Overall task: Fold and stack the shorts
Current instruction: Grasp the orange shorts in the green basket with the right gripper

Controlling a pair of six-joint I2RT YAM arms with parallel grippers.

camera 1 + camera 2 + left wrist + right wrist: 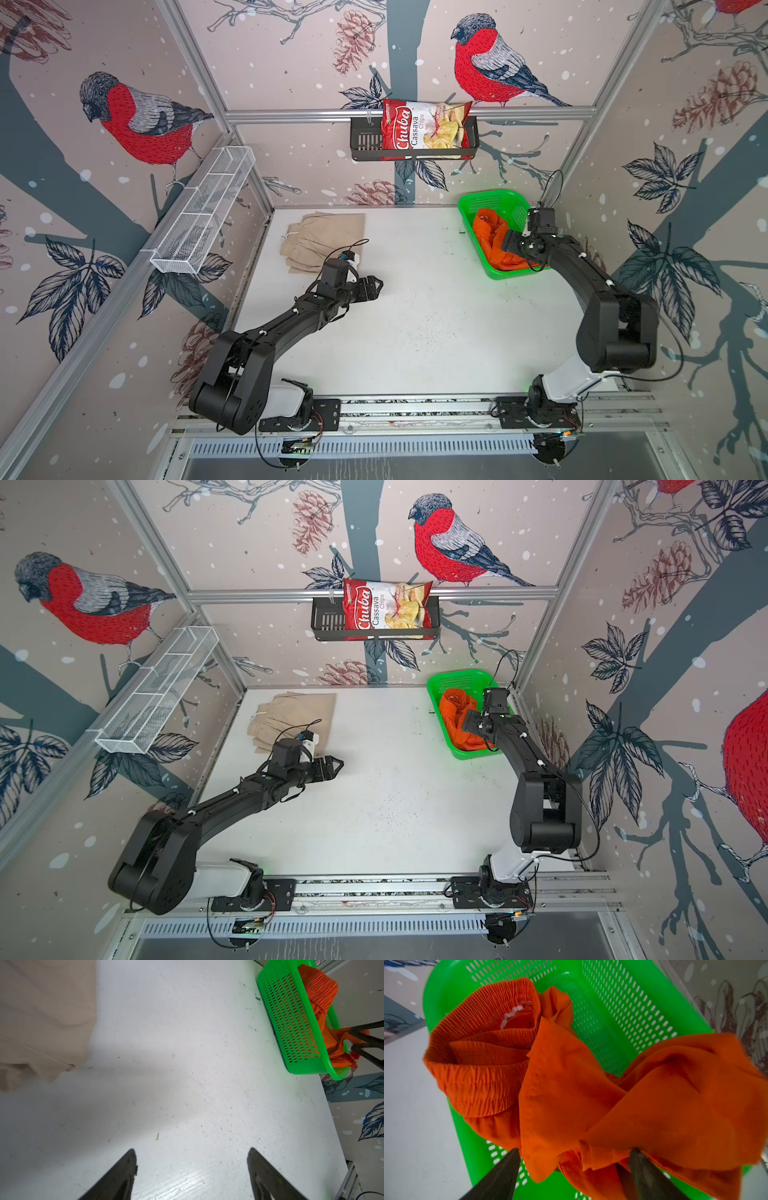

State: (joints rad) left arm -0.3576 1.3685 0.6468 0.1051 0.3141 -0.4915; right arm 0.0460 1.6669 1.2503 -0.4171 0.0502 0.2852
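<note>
Your folded beige shorts (324,241) lie far-left on the tabletop (415,311), waistband pointing left. The orange shorts (488,232) are bunched in the green basket (490,198). Your right end effector (574,1150) is spread wide around them. Your left end effector (191,1149) is spread wide too, holding nothing.

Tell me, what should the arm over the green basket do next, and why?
Probably close the right gripper on the orange shorts. Its jaws stand open astride a fold of that cloth, which lies crumpled in the green basket, while the beige shorts already lie folded on the table.
</note>
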